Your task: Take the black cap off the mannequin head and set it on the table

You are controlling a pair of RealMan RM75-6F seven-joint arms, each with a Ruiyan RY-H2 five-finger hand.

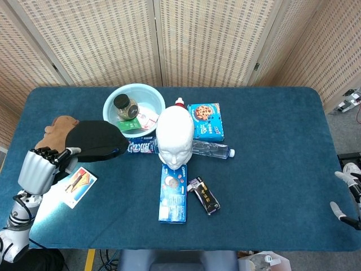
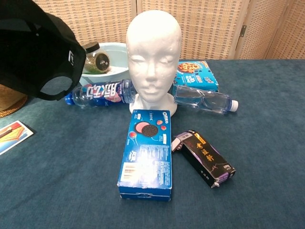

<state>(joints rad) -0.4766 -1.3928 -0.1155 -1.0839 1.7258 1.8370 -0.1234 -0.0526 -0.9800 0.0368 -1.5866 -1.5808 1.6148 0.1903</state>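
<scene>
The black cap (image 1: 95,140) hangs in the air left of the bare white mannequin head (image 1: 174,138), held by my left hand (image 1: 38,169) at the table's left side. In the chest view the cap (image 2: 35,52) fills the upper left corner, above the table surface, and the mannequin head (image 2: 153,52) stands in the middle; the left hand itself is out of that frame. Only a small part of my right hand (image 1: 345,210) shows at the right edge of the head view, off the table; its fingers are spread open.
Around the head lie an Oreo box (image 1: 173,193), a dark box (image 1: 203,195), a blue-label bottle (image 2: 102,93), a clear bottle (image 1: 211,150), a cookie box (image 1: 205,121). A light-blue basin (image 1: 118,102) holds a jar (image 1: 124,106). A brown plush (image 1: 52,130) and card (image 1: 78,179) lie left.
</scene>
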